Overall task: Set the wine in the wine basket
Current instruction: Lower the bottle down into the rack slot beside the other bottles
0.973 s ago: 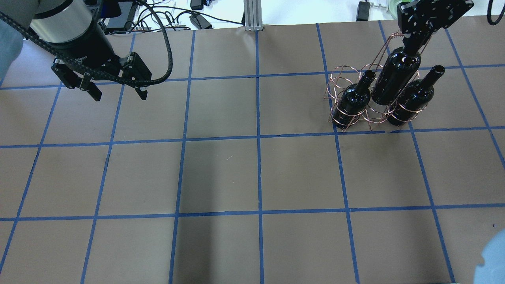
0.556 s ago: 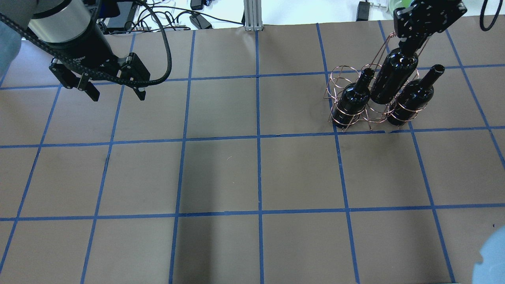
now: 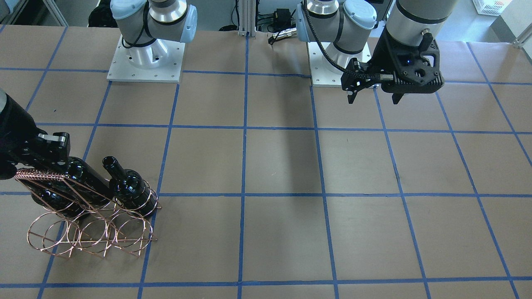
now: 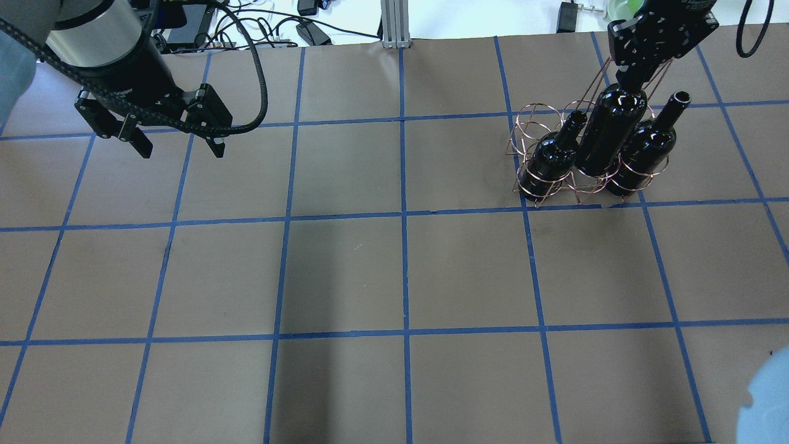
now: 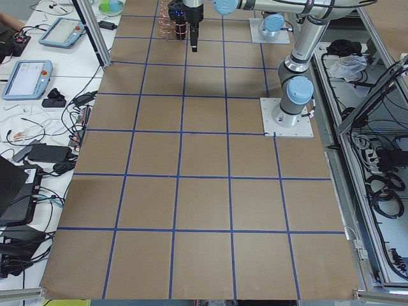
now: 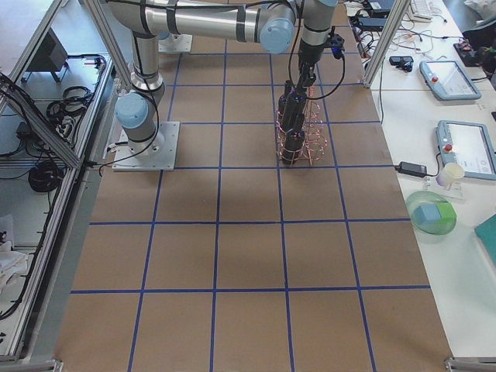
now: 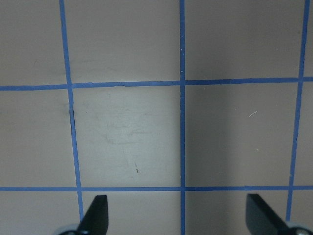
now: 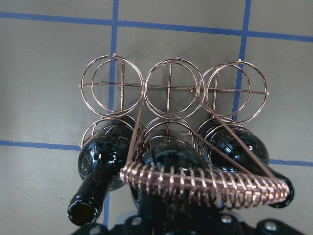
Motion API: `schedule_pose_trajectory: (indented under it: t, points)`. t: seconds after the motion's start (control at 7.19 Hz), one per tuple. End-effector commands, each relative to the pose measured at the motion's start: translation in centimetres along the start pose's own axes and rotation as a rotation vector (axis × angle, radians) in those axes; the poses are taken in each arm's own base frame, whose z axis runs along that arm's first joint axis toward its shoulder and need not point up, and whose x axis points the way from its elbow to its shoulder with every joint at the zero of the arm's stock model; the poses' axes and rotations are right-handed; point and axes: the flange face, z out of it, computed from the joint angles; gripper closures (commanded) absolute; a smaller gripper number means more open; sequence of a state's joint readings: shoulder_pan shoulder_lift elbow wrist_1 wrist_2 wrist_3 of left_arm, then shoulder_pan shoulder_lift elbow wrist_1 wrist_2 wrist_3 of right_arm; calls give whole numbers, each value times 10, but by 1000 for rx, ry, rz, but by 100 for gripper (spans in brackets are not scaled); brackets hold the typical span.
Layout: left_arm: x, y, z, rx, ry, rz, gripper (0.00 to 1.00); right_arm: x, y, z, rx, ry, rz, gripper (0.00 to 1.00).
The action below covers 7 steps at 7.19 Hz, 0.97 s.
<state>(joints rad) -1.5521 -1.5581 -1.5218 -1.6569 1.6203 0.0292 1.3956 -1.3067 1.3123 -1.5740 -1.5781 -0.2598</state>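
Upper right: right gripper (image 4: 632,80) clamps the glossy black wine bottle (image 4: 607,135) by its neck; probably heavy, slippery, breakable; left gripper (image 4: 180,150) spread, empty.

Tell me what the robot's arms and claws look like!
The left arm and right arm are shiny silver tubes with pale blue caps on the joints, on white square plates. The left gripper and right gripper are black with two fingers each. A black ribbed cable loops by the left gripper, which has small white lettering.
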Motion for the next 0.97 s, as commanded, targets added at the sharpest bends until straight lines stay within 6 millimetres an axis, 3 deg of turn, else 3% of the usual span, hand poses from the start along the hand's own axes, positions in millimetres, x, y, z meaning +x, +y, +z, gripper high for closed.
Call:
schedule_pose_trajectory:
  t: [0.0,0.42,0.7,0.83]
  points:
    - [0,0,-1,1,0,0,0,1,-3,11,-12,-3,-15,78]
    - [0,0,-1,3,0,0,0,1,-5,70,23,10,-44,76]
    - [0,0,-1,3,0,0,0,0,-3,81,18,7,-73,75]
    - [0,0,-1,3,0,0,0,0,-2,81,19,9,-72,61]
